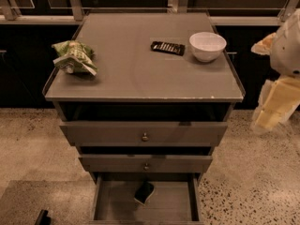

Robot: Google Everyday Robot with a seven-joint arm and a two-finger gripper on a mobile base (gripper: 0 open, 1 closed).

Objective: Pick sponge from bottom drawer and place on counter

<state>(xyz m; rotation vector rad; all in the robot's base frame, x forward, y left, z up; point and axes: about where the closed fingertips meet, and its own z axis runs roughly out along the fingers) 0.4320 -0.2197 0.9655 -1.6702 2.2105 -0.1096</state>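
The sponge [144,192] lies in the open bottom drawer [117,205], near the middle of its floor, dark face up with a pale edge showing. The counter [140,74] is the flat grey-brown top of the cabinet. My arm, white and pale yellow, hangs at the right edge of the view, beside the cabinet at counter height. Its pale lower end, the gripper [275,108], is to the right of the cabinet, far from the sponge and holding nothing I can see.
On the counter are a green-and-white snack bag [74,56] at the left, a black remote-like object [167,48] and a white bowl [207,46] at the back right. Two knobbed drawers [144,134] above the bottom one stand slightly open. The floor is speckled.
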